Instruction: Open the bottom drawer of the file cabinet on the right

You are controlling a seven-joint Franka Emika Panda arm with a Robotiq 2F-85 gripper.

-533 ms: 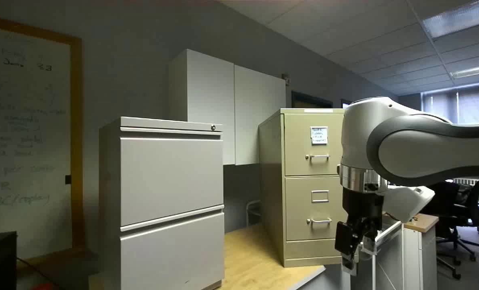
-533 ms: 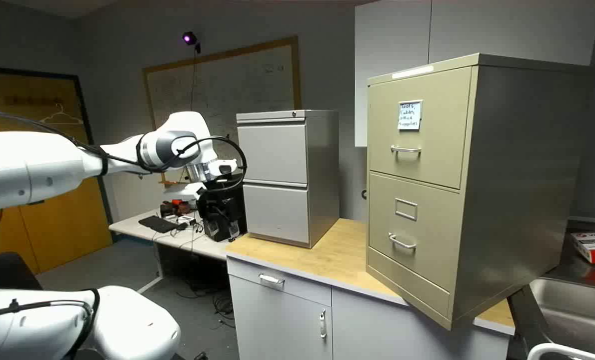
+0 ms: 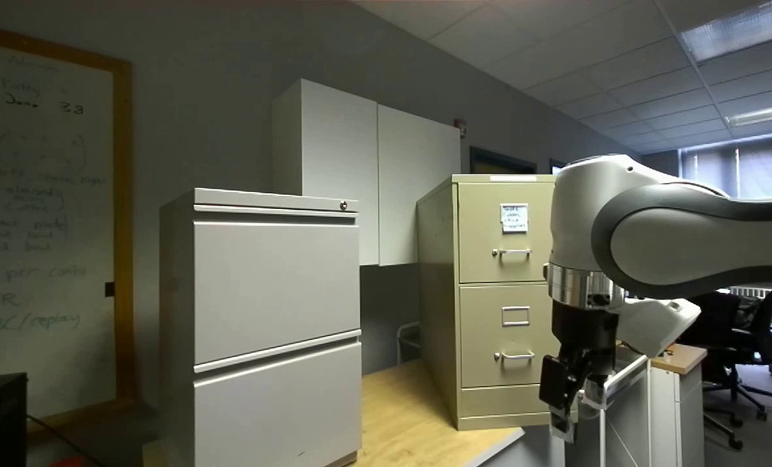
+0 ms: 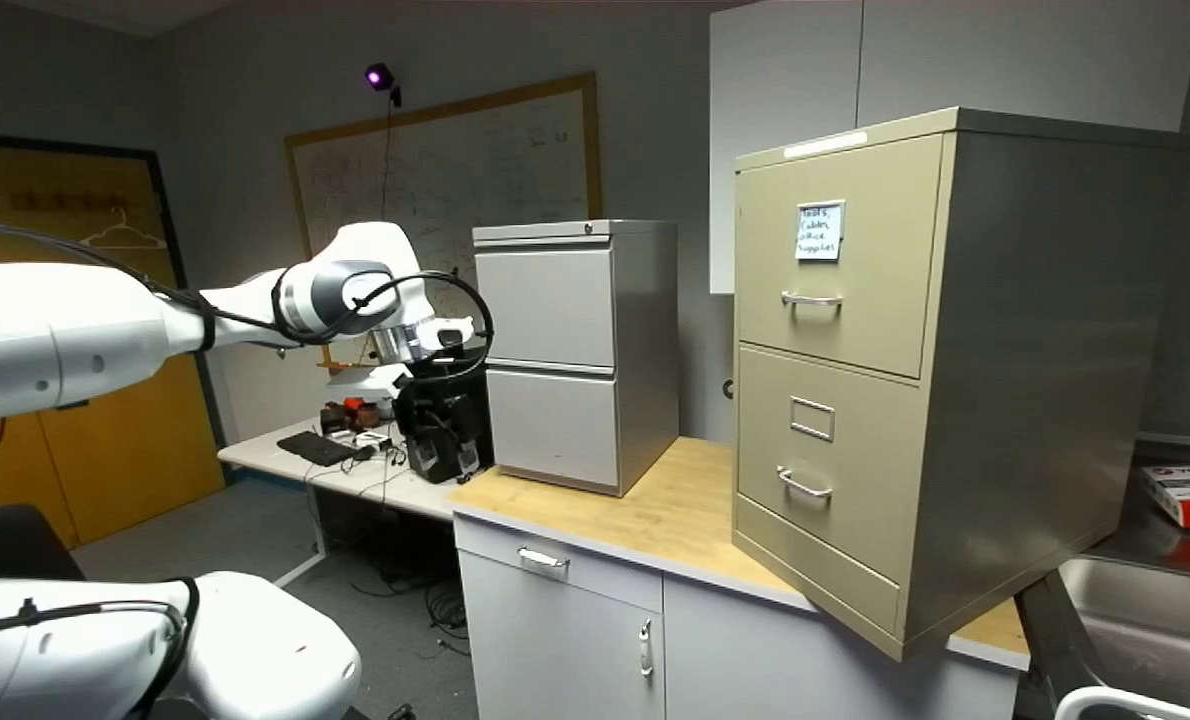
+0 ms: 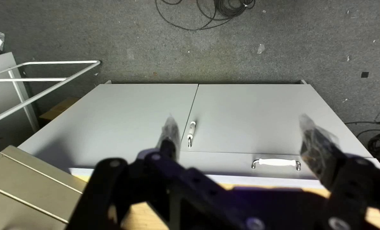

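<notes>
The file cabinet is the tall beige-tan one, seen in both exterior views [image 3: 438,305] [image 4: 1035,380]; its edge shows at lower left in the wrist view [image 5: 33,182]. Its bottom drawer [image 3: 480,331] [image 4: 870,470] is closed. It has a silver pull [image 3: 517,356] [image 4: 803,484] and a silver label frame [image 3: 516,316] [image 4: 812,419]. The closed drawer above carries a written label card. My gripper points down in both exterior views [image 3: 579,412] [image 4: 447,460], apart from the cabinet. In the wrist view the gripper [image 5: 239,131] is open, with nothing between its plastic-wrapped fingers.
A light-grey cabinet [image 3: 276,292] [image 4: 555,300] stands beside it on the wooden counter [image 3: 399,402] [image 4: 665,500]. Grey base cupboards [image 4: 575,640] [image 5: 145,108] with white handles are below. A white metal rail [image 5: 59,84], a sink [image 4: 1155,610] and wall cupboards [image 3: 418,181] are nearby.
</notes>
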